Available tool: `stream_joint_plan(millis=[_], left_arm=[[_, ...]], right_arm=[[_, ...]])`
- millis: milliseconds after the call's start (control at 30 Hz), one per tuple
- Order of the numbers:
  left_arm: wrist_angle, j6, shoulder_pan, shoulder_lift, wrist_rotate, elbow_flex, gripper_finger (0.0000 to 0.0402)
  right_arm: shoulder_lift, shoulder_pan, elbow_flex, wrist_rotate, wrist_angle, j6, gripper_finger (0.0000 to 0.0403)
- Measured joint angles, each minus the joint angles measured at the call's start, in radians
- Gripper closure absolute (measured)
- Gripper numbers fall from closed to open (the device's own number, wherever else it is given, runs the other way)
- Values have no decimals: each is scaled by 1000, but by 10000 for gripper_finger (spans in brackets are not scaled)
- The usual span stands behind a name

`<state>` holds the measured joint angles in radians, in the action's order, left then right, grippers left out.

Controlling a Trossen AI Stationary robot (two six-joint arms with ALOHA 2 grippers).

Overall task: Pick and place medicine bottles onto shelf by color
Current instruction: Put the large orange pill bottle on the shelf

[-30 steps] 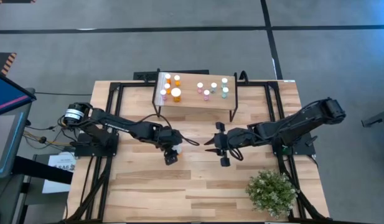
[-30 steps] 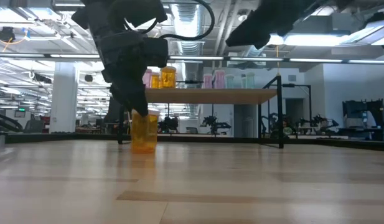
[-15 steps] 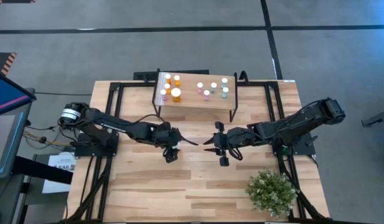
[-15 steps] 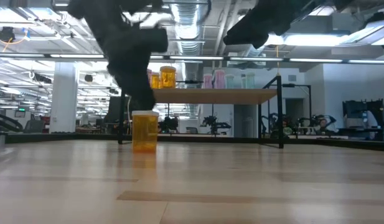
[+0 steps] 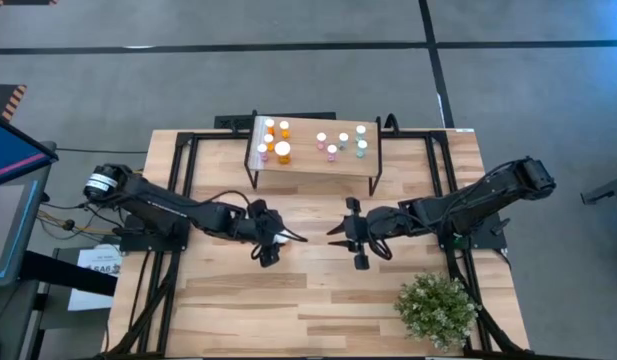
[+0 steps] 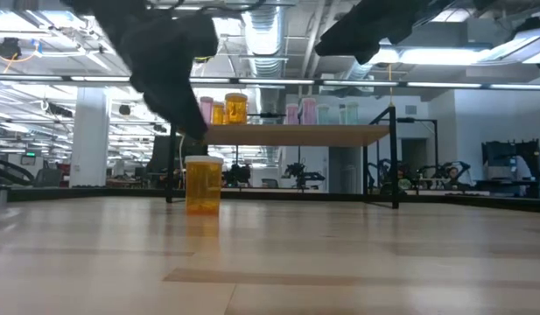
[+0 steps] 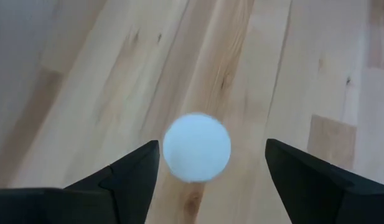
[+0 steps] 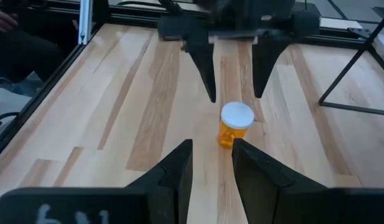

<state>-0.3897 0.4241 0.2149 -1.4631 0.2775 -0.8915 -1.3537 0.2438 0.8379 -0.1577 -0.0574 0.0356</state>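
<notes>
Standing upright on the table (image 5: 308, 300) at frame centre-left: orange bottle (image 6: 203, 185), white cap, translucent body. Left gripper (image 7: 207, 165) above it, fingers apart, nothing held. Right gripper (image 8: 210, 165) nearby, fingers partly apart, empty. Regrasp advice: descend centred on the cap, close squarely. Shelf (image 5: 313, 165) upper centre, bottles grouped by colour

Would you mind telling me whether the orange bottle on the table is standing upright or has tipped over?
Upright. The orange bottle stands on its base on the table with its white cap on top; the left wrist view looks straight down on the round cap.
</notes>
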Motion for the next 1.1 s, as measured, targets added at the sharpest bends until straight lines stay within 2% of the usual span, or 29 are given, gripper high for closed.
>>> stream_joint_plan(millis=[200, 333, 567, 967, 1100], left_arm=[[133, 69, -5, 0, -8, 116, 123], [237, 65, -5, -1, -9, 141, 123], [240, 59, -17, -9, 0, 142, 123], [278, 52, -18, -97, 18, 142, 123], [279, 34, -24, -96, 26, 142, 134]], right_arm=[[0, 1, 0, 0, -11, 2, 269], [0, 0, 0, 0, -16, 1, 269], [0, 0, 0, 0, -28, -2, 269], [0, 0, 0, 0, -30, -9, 269], [0, 0, 0, 0, -29, -9, 269]])
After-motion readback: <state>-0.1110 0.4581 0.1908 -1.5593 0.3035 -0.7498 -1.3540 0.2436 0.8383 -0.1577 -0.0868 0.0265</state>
